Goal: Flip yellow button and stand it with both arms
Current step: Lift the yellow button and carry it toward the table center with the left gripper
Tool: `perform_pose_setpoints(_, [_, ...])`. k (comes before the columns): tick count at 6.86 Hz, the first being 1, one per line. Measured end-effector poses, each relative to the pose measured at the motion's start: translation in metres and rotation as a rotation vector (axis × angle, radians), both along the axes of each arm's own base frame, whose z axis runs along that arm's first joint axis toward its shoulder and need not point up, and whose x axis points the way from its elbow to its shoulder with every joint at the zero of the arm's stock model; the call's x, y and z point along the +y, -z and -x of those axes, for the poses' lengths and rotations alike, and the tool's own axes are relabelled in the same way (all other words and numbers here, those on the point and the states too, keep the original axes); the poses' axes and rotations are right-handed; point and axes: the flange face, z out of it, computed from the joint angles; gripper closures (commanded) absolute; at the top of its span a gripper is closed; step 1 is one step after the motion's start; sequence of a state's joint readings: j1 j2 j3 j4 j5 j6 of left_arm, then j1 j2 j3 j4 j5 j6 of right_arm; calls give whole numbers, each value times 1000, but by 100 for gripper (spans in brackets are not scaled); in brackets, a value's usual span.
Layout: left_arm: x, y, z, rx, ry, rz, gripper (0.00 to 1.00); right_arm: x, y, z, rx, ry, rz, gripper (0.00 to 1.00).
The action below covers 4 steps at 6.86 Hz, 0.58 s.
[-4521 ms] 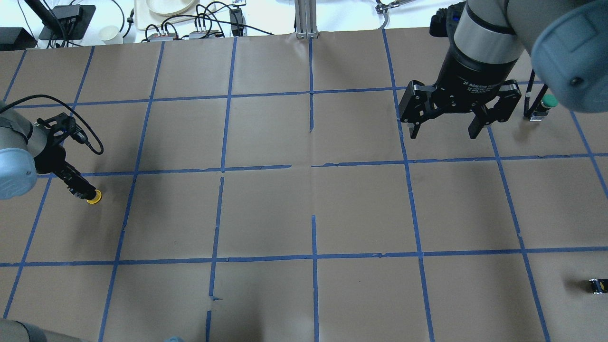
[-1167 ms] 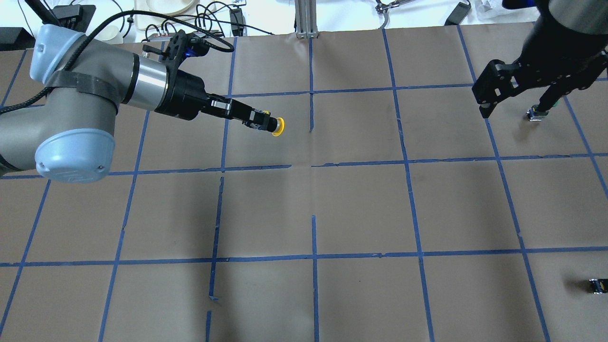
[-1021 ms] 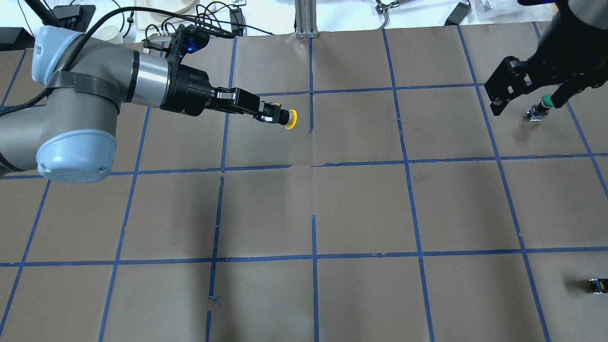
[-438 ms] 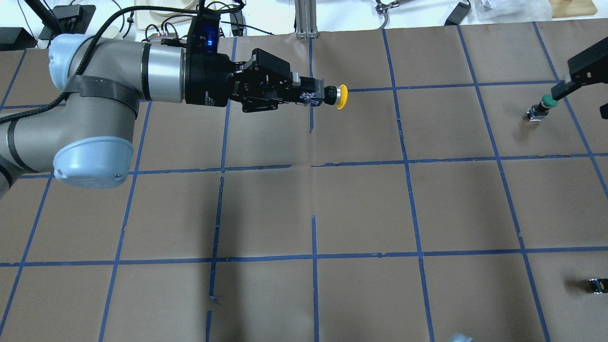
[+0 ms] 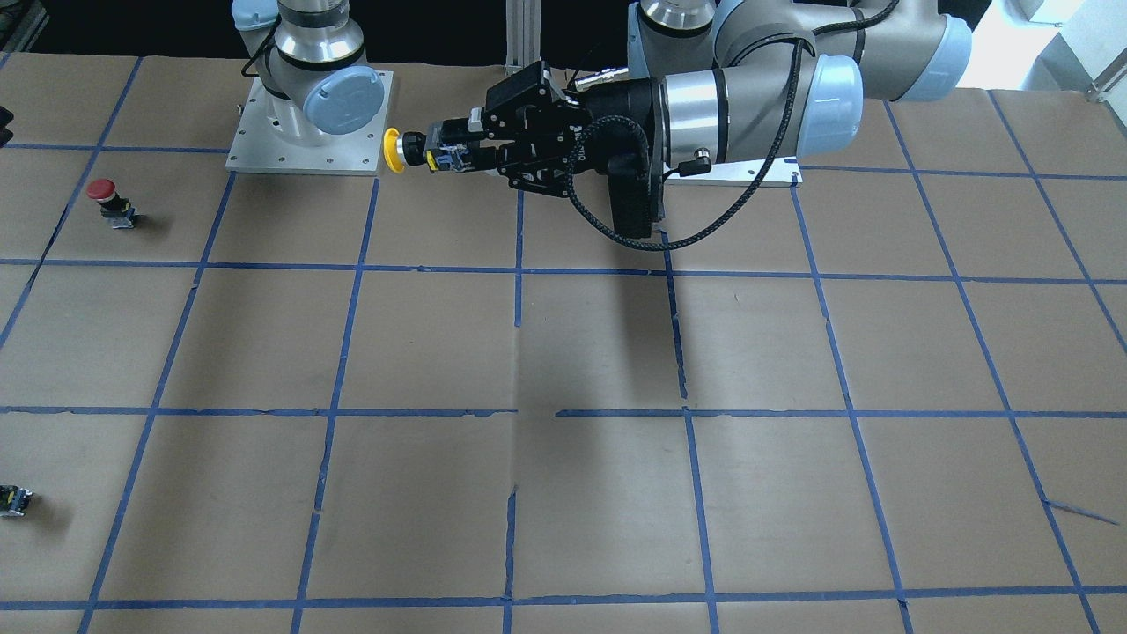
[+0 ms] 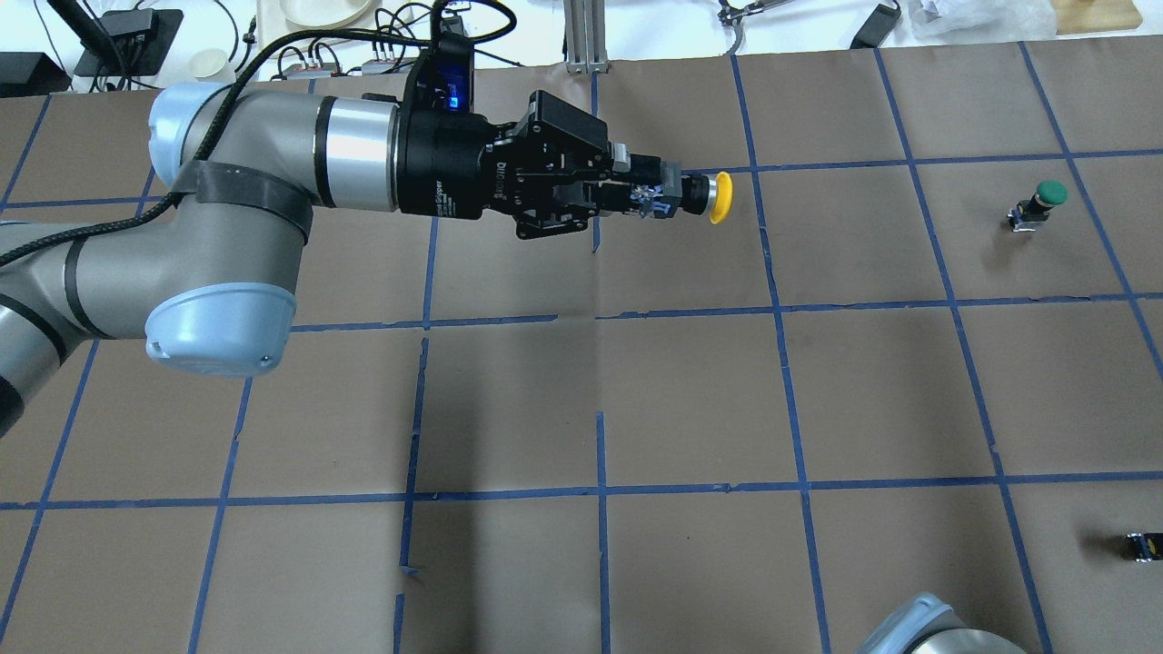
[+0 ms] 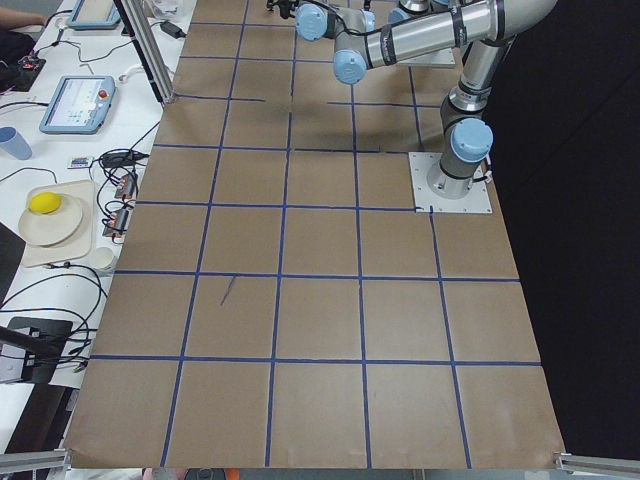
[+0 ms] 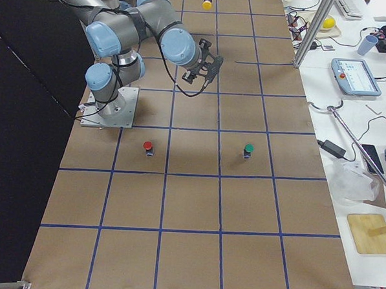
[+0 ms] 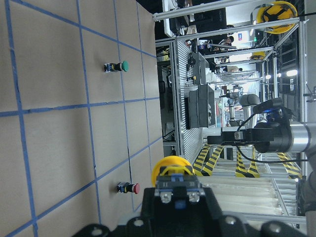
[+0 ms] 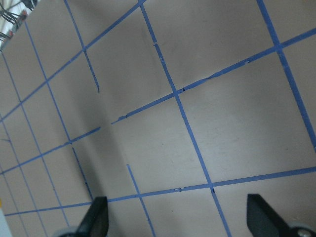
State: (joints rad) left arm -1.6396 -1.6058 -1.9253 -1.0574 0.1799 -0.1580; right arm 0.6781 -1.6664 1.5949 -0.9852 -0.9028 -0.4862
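between left fingers (image 6: 641, 171): yellow button (image 6: 710, 196) body, cap past tips, seemingly airborne

Bright, even overhead light, soft shadow below the left arm (image 6: 236, 209) on the table (image 6: 909, 391), frames sharp.

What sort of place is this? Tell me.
Probably a robotics lab: a brown paper-covered table gridded with blue tape strips, silver-grey jointed robot arms bolted onto it, a blue-framed teach pendant alongside.
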Motion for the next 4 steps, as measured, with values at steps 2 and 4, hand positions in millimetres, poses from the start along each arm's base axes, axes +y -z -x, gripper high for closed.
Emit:
perform_pose_setpoints(2, [7, -7, 10, 62, 27, 8, 97, 2, 12, -22, -282, 83, -79, 0])
perform_pose_setpoints(4, [4, -6, 13, 87, 35, 17, 97, -9, 12, -57, -477, 127, -85, 1])
